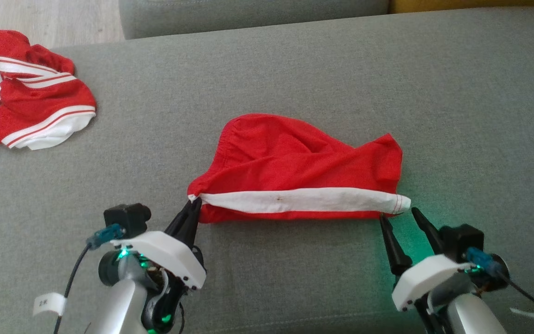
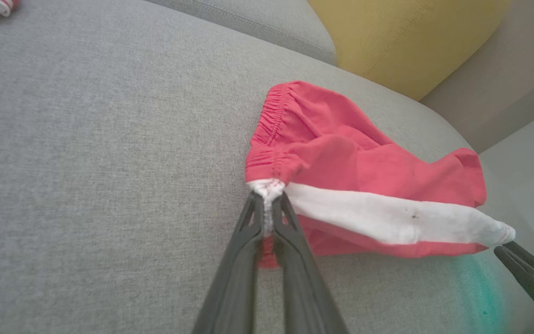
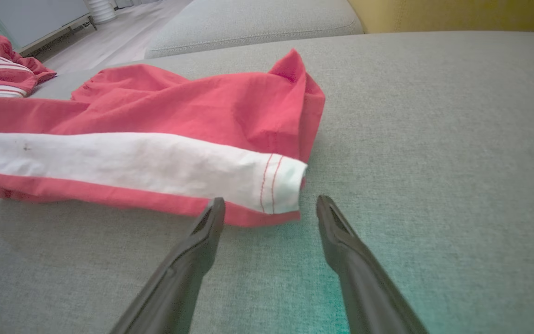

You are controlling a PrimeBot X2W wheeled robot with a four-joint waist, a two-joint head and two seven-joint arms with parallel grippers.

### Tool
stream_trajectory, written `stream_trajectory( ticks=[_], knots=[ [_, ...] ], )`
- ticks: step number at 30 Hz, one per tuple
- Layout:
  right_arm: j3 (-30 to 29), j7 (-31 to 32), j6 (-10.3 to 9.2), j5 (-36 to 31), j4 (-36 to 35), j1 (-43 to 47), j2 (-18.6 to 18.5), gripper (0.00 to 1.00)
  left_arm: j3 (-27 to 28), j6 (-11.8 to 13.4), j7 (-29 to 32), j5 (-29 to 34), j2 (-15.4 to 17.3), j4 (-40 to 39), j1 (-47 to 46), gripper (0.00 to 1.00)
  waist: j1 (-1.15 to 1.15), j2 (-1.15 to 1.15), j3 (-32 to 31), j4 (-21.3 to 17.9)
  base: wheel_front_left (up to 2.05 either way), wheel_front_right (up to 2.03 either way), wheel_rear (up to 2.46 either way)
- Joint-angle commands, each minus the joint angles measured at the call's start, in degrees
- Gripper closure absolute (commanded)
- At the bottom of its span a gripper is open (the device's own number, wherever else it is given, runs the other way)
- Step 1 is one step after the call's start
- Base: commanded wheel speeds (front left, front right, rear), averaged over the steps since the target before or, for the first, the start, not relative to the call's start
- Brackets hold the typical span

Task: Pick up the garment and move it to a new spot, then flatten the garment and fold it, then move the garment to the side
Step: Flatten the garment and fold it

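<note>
The garment [image 1: 290, 162] is a pair of red shorts with a white side stripe, lying rumpled in the middle of the grey sofa seat. My left gripper [image 1: 193, 204] is shut on the garment's near left corner; in the left wrist view its fingers [image 2: 290, 222] pinch the white end of the stripe by the gathered waistband [image 2: 269, 120]. My right gripper [image 1: 399, 214] stands open just in front of the near right corner. Its two fingertips [image 3: 215, 208] flank the stripe's stitched hem [image 3: 276, 183] without touching it. The garment [image 3: 193, 106] spreads leftward in that view.
A second red-and-white garment [image 1: 30, 93] lies bunched at the seat's far left. A grey back cushion [image 1: 248, 14] and a yellow cushion [image 2: 401, 37] border the far side. The seat [image 1: 457, 116] drops off at the right [image 2: 517, 153]; wooden floor [image 1: 40, 18] shows far left.
</note>
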Motion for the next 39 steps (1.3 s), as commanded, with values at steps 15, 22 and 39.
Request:
stream_trajectory(
  ticks=[15,22,39],
  knots=[
    [5.00,-2.32,0.37,2.38,3.09,-7.33,-0.20,0.51,1.32,0.47,-1.31,-0.84,1.12,-1.53,-2.15,1.00,0.00,0.00,0.42,0.54,0.00,0.00,0.00],
    [4.47,-3.54,0.37,3.21,3.37,-8.27,-0.20,1.00,1.47,0.66,-1.91,-1.19,1.33,-1.64,-2.22,1.00,0.00,0.00,0.55,0.17,0.00,0.00,0.00],
    [1.35,-9.61,0.37,-0.73,-12.12,-11.86,-1.99,1.00,2.74,1.65,-7.08,-0.43,2.69,-17.45,-2.45,1.00,0.00,0.00,-5.67,0.27,0.00,0.00,0.00]
  ],
)
